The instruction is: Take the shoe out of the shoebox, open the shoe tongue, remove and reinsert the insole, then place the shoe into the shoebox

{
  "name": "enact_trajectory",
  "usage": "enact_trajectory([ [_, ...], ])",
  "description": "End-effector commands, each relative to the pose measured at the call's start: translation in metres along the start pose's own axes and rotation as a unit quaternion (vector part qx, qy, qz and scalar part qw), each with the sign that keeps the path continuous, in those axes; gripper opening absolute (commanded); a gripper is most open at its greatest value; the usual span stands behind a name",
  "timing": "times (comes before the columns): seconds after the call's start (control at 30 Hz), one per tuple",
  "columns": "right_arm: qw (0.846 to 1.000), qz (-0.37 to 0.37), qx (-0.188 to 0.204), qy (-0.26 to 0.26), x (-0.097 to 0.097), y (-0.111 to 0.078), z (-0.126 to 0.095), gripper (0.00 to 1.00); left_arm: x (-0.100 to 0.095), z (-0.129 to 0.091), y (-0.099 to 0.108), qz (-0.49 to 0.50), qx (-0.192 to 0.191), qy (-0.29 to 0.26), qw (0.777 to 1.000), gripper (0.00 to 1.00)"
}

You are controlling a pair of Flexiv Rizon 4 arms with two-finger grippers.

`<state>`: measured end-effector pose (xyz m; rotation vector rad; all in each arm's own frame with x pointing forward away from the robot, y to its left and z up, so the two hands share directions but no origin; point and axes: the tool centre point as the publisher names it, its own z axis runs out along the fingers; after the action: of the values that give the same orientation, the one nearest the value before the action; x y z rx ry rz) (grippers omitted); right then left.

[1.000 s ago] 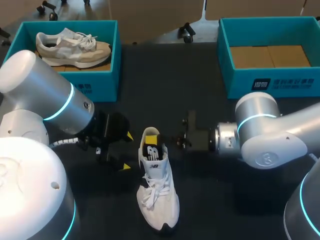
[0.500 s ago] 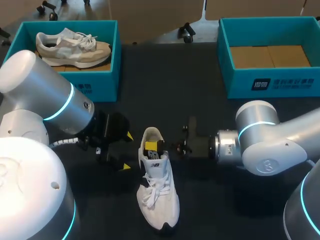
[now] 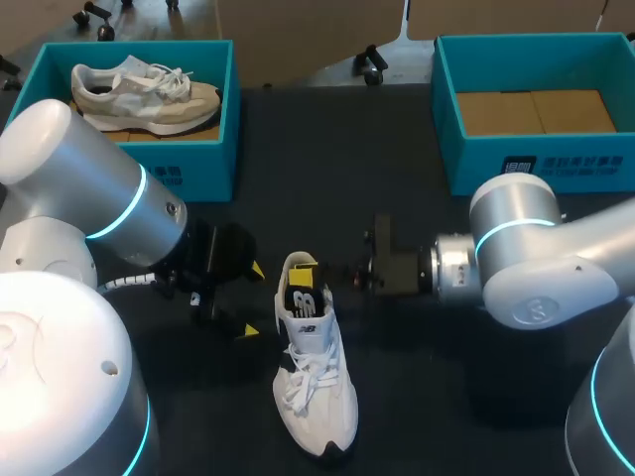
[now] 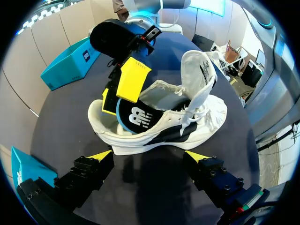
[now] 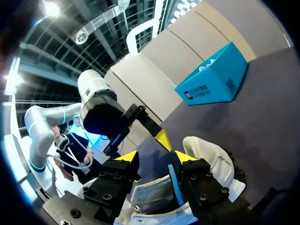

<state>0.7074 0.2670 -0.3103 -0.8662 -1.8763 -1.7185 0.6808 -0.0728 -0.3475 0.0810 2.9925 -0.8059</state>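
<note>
The shoe (image 4: 159, 126) lies just ahead of the wide-open, empty left pincer (image 4: 149, 155), while the right pincer (image 5: 157, 156) stands open with the insole (image 5: 174, 183) between its parted fingers.

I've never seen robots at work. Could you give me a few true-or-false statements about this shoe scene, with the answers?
1. The white shoe lies on the table, outside both boxes. True.
2. The right box holds a shoe. False: only its cardboard floor shows; the beige shoe sits in the left box.
3. The left gripper is clamped on the white shoe. False: its fingers are open, short of the shoe.
4. The right gripper is at the white shoe's opening. True.
</note>
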Motion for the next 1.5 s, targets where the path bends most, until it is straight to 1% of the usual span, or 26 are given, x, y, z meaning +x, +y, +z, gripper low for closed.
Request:
enact_trajectory([
  [0.03, 1.000, 0.001, 0.013, 0.005, 0.007, 0.005, -0.010, 0.47, 0.000, -0.001, 0.000, 0.000, 0.000, 0.000, 1.000, 1.00],
  [0.1, 1.000, 0.003, 0.020, 0.009, 0.008, 0.006, -0.013, 0.47, 0.000, -0.001, 0.000, 0.000, 0.000, 0.000, 1.000, 1.00],
  [0.27, 0.998, 0.022, 0.054, 0.020, 0.007, 0.011, -0.026, 0.46, 0.000, -0.001, 0.000, 0.000, 0.000, 0.000, 1.000, 1.00],
  [0.47, 0.994, 0.037, 0.088, 0.054, 0.003, 0.019, -0.039, 0.45, 0.000, -0.001, 0.000, 0.000, 0.000, 0.000, 1.000, 1.00],
  [0.7, 0.985, 0.060, 0.135, 0.086, -0.001, 0.030, -0.047, 0.45, 0.000, -0.001, 0.000, 0.000, 0.000, 0.000, 1.000, 1.00],
  [0.87, 0.979, 0.075, 0.162, 0.093, -0.006, 0.040, -0.053, 0.44, 0.000, -0.001, 0.000, 0.000, 0.000, 0.000, 1.000, 1.00],
  [1.07, 0.972, 0.098, 0.196, 0.090, -0.010, 0.050, -0.056, 0.43, 0.000, -0.001, 0.000, 0.000, 0.000, 0.000, 1.000, 1.00],
  [1.17, 0.968, 0.112, 0.212, 0.078, -0.012, 0.054, -0.056, 0.43, 0.000, -0.001, 0.000, 0.000, 0.000, 0.000, 1.000, 1.00],
  [1.37, 0.955, 0.163, 0.246, 0.012, -0.014, 0.062, -0.058, 0.44, 0.000, -0.001, 0.000, 0.000, 0.000, 0.000, 1.000, 1.00],
  [1.5, 0.949, 0.181, 0.258, -0.013, -0.013, 0.067, -0.060, 0.44, 0.000, -0.001, 0.000, 0.000, 0.000, 0.000, 1.000, 1.00],
])
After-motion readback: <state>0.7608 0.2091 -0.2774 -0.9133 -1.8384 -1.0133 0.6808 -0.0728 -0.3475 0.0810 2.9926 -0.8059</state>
